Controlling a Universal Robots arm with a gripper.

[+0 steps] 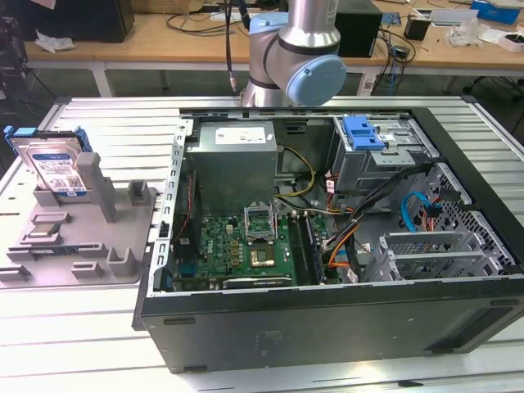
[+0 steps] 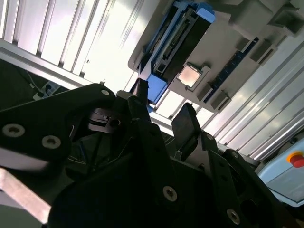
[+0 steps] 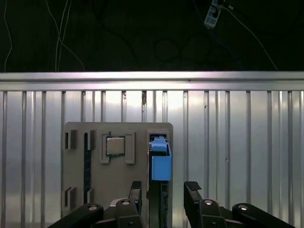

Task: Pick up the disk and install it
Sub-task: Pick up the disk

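Note:
The disk [image 1: 56, 168] stands on edge in a slot at the far end of the grey fixture [image 1: 82, 246], on the exterior view's left, its white-and-blue label facing the camera and blue rails around it. In both wrist views I look down on it edge-on: the disk [image 3: 160, 161] [image 2: 180, 38] appears as a dark strip with a blue carrier tab. My gripper [image 3: 164, 190] [image 2: 164, 107] hangs above it, open, with nothing between the fingers. The two black fingertips [image 3: 136, 187] straddle the line of the disk's edge without touching it.
An open computer case [image 1: 327, 327] lies on the slatted metal table [image 1: 98, 115], to the fixture's right in the exterior view, with a drive bay and a blue bracket [image 1: 364, 135] at its far right. A square chip [image 3: 115, 146] sits in the fixture beside the disk. A red button [image 2: 295, 159] shows off the table.

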